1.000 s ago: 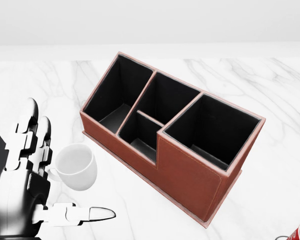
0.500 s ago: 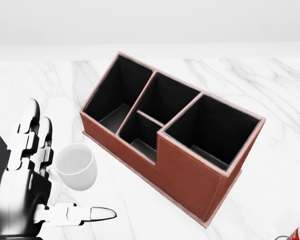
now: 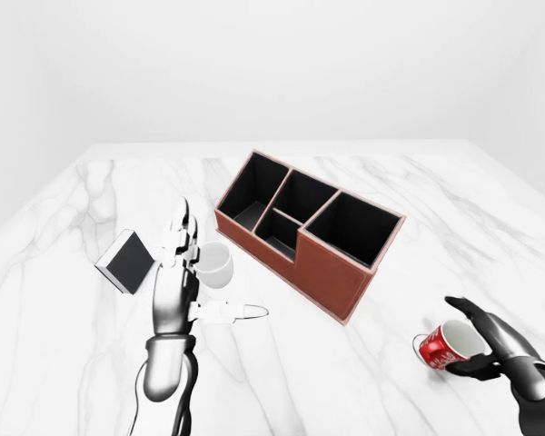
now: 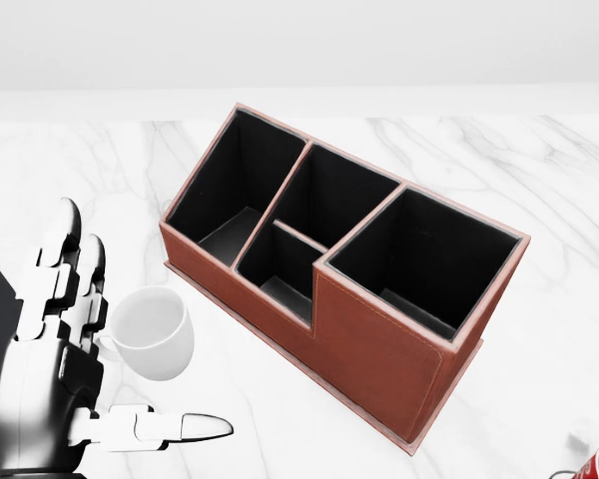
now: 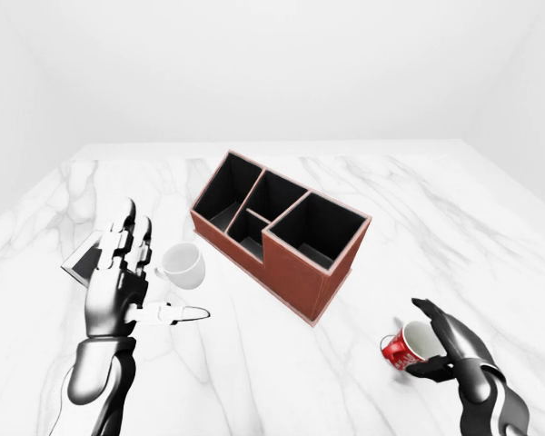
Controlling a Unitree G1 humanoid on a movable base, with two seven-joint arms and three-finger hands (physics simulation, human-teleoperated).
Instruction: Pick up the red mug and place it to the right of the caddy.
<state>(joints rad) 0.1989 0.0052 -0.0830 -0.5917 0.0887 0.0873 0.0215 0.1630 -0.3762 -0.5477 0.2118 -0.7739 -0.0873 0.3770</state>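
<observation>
Red mug (image 5: 402, 349) stands upright on the marble table (image 3: 64, 263), near the bottom right of the eye views and well apart from the caddy's right end, mouth facing up.

Working from the left: a small flat box (image 3: 125, 262) with a dark face and pale edges sits beside your left hand (image 3: 174, 291), which is spread wide, thumb out sideways, holding nothing. Just right of it stands a glossy white mug (image 3: 214, 263), upright. That open hand is close to it, so any stray drift of your left arm could knock it over or shove it into the caddy.

The caddy (image 3: 304, 232) is a rust-brown, leather-look rectangular organiser with stitched edges, black-lined compartments and a lower, stepped-down middle section. It sits at an angle to the table edge. It looks light enough to slide if bumped.

On the right, your right hand (image 5: 445, 350) cups around the red mug with its fingers open, not yet closed on it. The mug is smooth, glazed and round, and if knocked it can tip over. If you close off-centre, it will probably squirt out or tip toward the table edge. A grip across the rim alone may slip on the glaze. You also have to keep it upright when setting it down, or it will not stay put.
</observation>
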